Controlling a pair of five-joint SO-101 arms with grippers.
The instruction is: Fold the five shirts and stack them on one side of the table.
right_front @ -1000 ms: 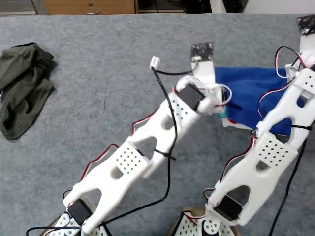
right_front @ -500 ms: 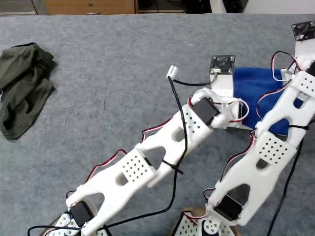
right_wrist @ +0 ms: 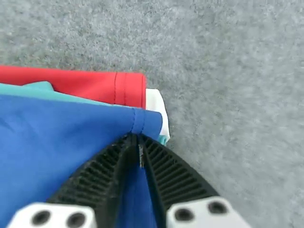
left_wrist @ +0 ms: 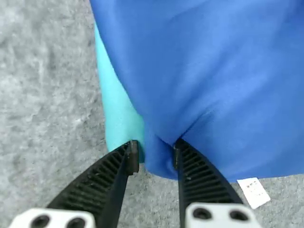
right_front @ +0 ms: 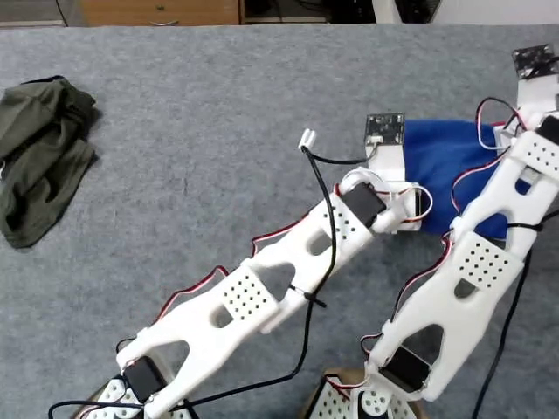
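A blue shirt (right_front: 441, 161) lies at the table's right side on top of a stack. In the left wrist view, my left gripper (left_wrist: 153, 156) is part open around a fold of the blue shirt (left_wrist: 199, 61) at its edge, with a teal shirt (left_wrist: 118, 118) beneath. My right gripper (right_wrist: 138, 142) is shut on the blue shirt's hem (right_wrist: 137, 121) at a far corner. Red (right_wrist: 80, 83) and white (right_wrist: 156, 102) shirts peek out beneath it. A crumpled olive green shirt (right_front: 39, 148) lies at the far left.
Grey carpet-like table surface (right_front: 201, 113) stretches open between the green shirt and the stack. Both white arms cross the near right part of the table. A small white tag (left_wrist: 251, 190) lies by the blue shirt's edge.
My left gripper moved right and down to the blue shirt's left edge, then came back slightly left. The right arm moved down.
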